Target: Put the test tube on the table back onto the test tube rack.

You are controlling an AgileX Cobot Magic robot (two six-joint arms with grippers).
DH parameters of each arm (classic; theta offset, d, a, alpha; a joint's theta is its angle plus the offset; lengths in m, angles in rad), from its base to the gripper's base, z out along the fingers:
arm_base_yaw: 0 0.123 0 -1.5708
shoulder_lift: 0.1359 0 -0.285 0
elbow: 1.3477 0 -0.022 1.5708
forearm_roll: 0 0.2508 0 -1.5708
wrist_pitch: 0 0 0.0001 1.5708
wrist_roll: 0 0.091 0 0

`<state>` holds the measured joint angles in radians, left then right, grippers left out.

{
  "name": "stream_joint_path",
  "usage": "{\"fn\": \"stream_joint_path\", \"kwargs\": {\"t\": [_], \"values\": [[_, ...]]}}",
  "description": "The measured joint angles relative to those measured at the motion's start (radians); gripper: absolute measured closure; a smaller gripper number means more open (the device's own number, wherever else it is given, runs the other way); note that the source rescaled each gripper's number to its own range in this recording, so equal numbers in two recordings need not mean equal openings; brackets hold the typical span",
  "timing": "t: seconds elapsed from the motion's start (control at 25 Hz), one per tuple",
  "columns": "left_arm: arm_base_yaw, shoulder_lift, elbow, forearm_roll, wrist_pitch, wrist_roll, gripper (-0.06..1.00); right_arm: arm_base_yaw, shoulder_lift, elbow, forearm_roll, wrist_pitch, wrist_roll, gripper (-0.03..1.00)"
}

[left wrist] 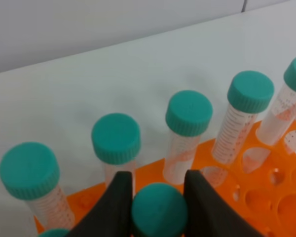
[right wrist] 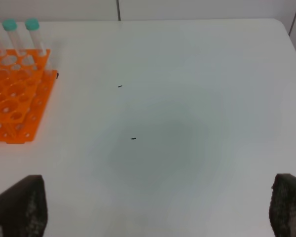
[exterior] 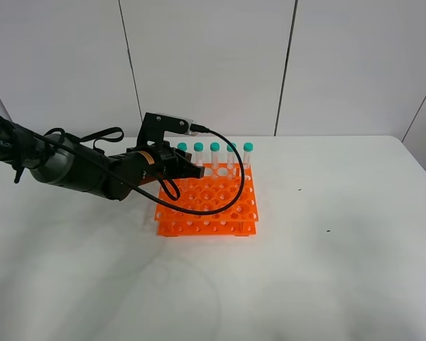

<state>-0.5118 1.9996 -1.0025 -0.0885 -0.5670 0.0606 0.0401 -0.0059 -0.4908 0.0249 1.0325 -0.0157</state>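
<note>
Five capped tubes stand along the back row of the orange rack (exterior: 207,202) on the white counter (exterior: 326,270); the left gripper (exterior: 192,170) hangs over the rack's back left part. Left wrist: it's clenched on the test tube (left wrist: 159,210) by its teal cap, just in front of that row. Right wrist: right gripper (right wrist: 158,207) spread wide, empty, over bare counter beside the rack.

Left hand (left wrist: 159,197) clamped on teal-capped test tube (left wrist: 159,210) — over orange test tube rack (left wrist: 266,197), five capped tubes (left wrist: 188,112) behind.
</note>
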Motion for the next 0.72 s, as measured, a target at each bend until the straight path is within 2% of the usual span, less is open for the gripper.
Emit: {"fn": "stream_joint_path", "kwargs": {"t": [0.48,0.52,0.64,0.72], "values": [[0.000,0.000,0.000,0.000,0.002,-0.003,0.93,0.000,0.000,0.000,0.000,0.000,0.000,-0.03],[0.000,0.000,0.000,0.000,0.002,-0.003,0.89,0.000,0.000,0.000,0.000,0.000,0.000,-0.03],[0.000,-0.011,0.001,0.000,0.011,-0.003,0.66,0.000,0.000,0.000,0.000,0.000,0.000,-0.03],[0.000,-0.025,0.001,0.000,0.013,-0.003,0.59,0.000,0.000,0.000,0.000,0.000,0.000,-0.03]]}}
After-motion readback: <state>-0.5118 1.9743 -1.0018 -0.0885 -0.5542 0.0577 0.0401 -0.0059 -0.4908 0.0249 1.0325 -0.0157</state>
